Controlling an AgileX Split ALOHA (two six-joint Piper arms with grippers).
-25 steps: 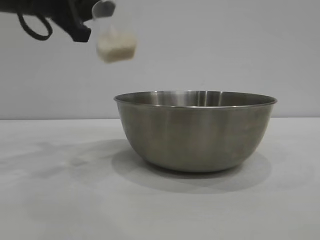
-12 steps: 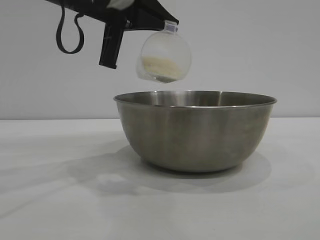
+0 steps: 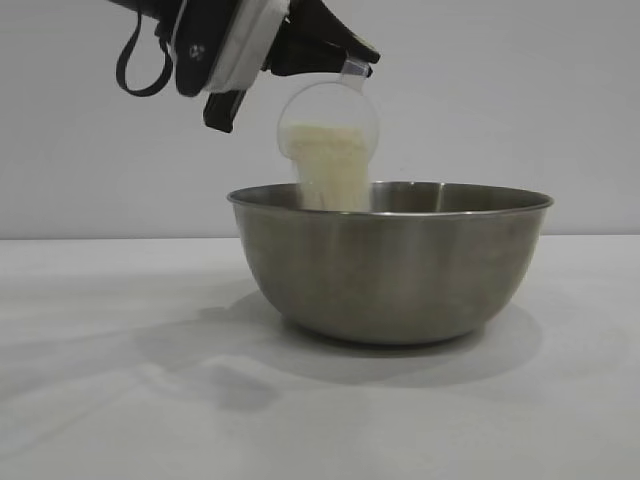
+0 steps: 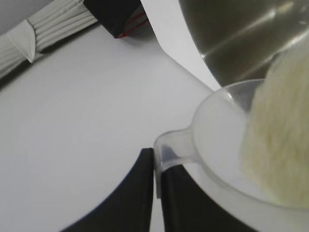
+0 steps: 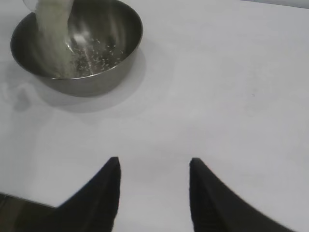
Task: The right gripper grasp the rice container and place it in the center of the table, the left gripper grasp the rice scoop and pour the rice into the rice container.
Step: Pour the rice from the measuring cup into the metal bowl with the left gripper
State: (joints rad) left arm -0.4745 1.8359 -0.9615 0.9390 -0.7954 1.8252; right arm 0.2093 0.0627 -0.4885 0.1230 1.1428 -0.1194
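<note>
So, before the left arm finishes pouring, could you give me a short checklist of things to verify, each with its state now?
1. The left gripper holds the rice scoop firmly by the handle: ok, jaws shut on it.
2. Scoop sits above the rice container, inside its rim line: ok.
3. The rice falls into the container, not on the table: ok, no spilled grains visible.
4. Scoop fully emptied: not ok, rice is still inside.
5. The right gripper is clear of the container: ok, open and apart from it.
6. Container stands upright: ok.
</note>
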